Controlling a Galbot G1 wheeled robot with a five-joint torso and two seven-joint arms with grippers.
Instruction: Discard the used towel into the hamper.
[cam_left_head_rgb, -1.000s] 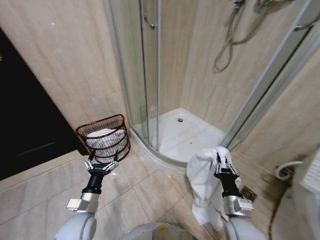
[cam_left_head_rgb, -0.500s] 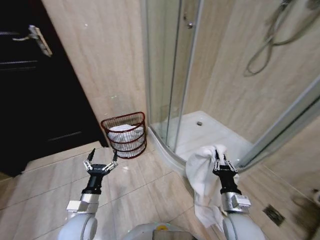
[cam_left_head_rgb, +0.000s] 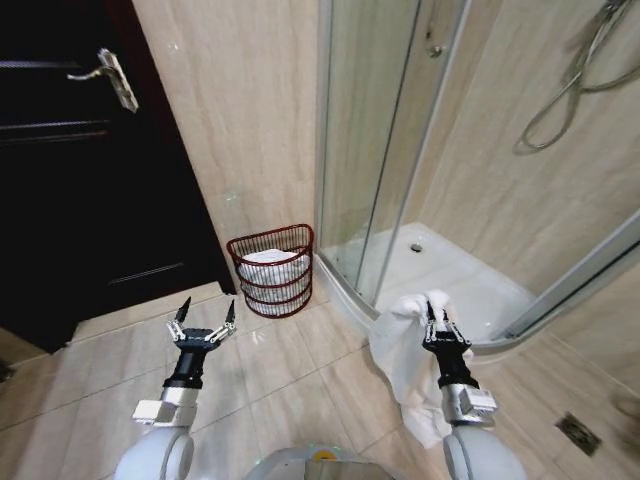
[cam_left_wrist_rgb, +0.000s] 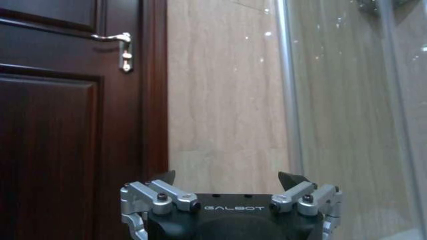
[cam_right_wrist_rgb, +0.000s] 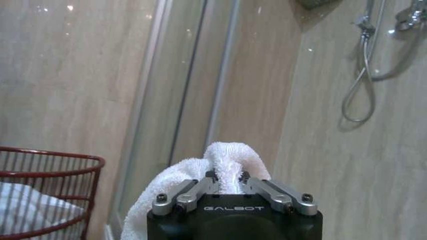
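Note:
A white towel (cam_left_head_rgb: 405, 365) hangs from my right gripper (cam_left_head_rgb: 436, 318), which is shut on its top fold and held up at the lower right of the head view. The right wrist view shows the towel (cam_right_wrist_rgb: 220, 157) pinched between the fingers. The hamper (cam_left_head_rgb: 272, 270), a dark red wire basket with white cloth inside, stands on the floor against the tiled wall, ahead and left of the towel; part of the hamper (cam_right_wrist_rgb: 47, 195) shows in the right wrist view. My left gripper (cam_left_head_rgb: 204, 314) is open and empty, held up at lower left, short of the hamper.
A dark wooden door (cam_left_head_rgb: 70, 170) with a metal handle (cam_left_head_rgb: 110, 78) is left of the hamper. A glass shower enclosure (cam_left_head_rgb: 400, 150) with a raised white tray (cam_left_head_rgb: 470, 290) stands to its right. Beige floor tiles (cam_left_head_rgb: 290, 370) lie between me and the hamper.
The camera has swung left: door and handle came into view, and hamper and shower shifted right in the picture. Both grippers hold the same pose, the right one still gripping the towel.

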